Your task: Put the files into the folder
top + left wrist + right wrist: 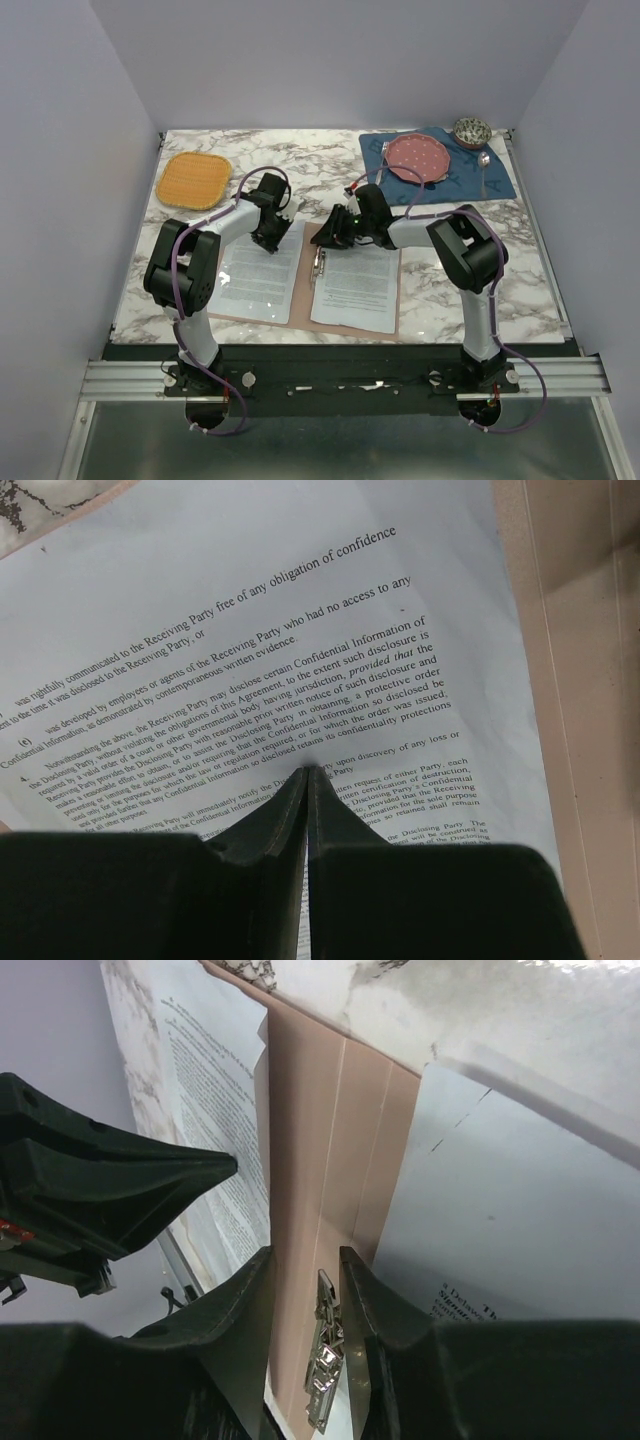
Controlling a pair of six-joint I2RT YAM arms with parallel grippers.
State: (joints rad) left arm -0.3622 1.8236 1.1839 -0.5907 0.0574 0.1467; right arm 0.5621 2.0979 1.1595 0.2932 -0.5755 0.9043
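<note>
Files (262, 280), two, on one folder (320, 1140); left hand (307, 772) closed, empty; right hand (305, 1252) half-open, empty, over one clip (322, 1360).

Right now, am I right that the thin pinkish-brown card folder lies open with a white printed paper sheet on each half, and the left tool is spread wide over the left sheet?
Not quite: the left tool is shut, fingers pressed together, over the left white printed paper sheet, as the left wrist view shows. The thin pinkish-brown card folder does lie open with a sheet on each half.
</note>
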